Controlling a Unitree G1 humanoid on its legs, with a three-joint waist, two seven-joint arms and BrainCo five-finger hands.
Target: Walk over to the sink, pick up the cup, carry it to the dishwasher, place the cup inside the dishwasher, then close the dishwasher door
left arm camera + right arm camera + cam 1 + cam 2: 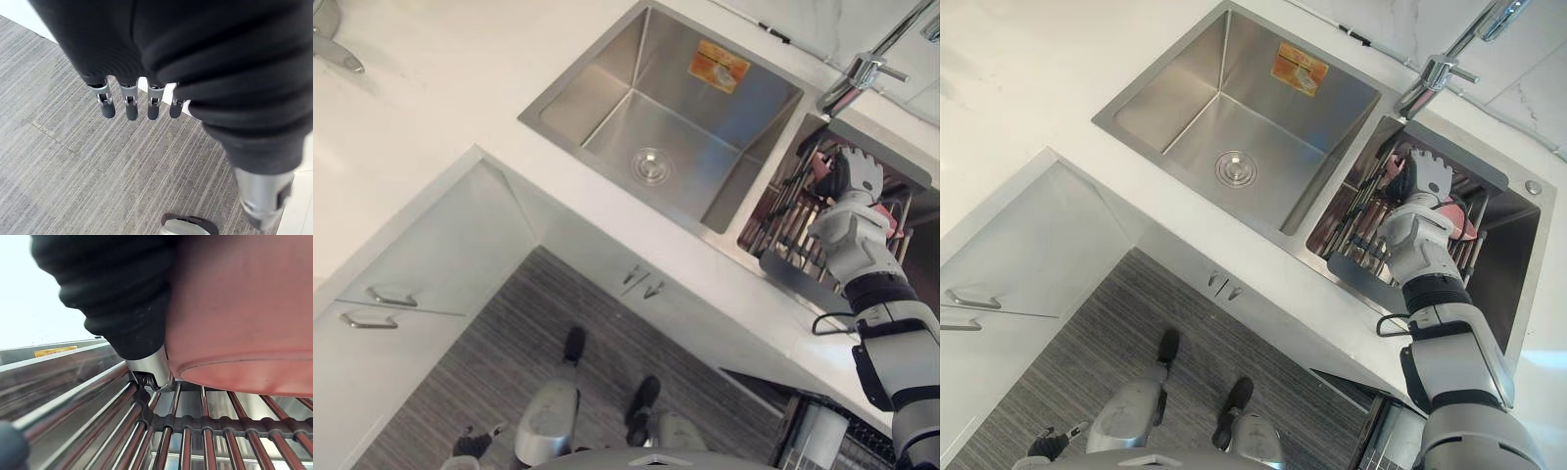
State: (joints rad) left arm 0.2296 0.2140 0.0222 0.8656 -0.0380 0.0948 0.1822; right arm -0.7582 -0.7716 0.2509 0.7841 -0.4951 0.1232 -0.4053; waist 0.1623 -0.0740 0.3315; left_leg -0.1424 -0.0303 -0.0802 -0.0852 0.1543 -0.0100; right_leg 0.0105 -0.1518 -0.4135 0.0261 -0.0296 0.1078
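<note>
Here the cup (244,308) is plain pink, smooth-walled, above the rack (205,423).

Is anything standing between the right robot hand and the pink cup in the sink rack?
Nothing visible does. The right robot hand is close up against the pink cup, with the bars of the rack just beneath it.

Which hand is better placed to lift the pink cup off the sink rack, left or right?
Right. The right hand is against the pink cup on the rack, while the left hand hangs with straight fingers over the floor, away from the sink.
</note>
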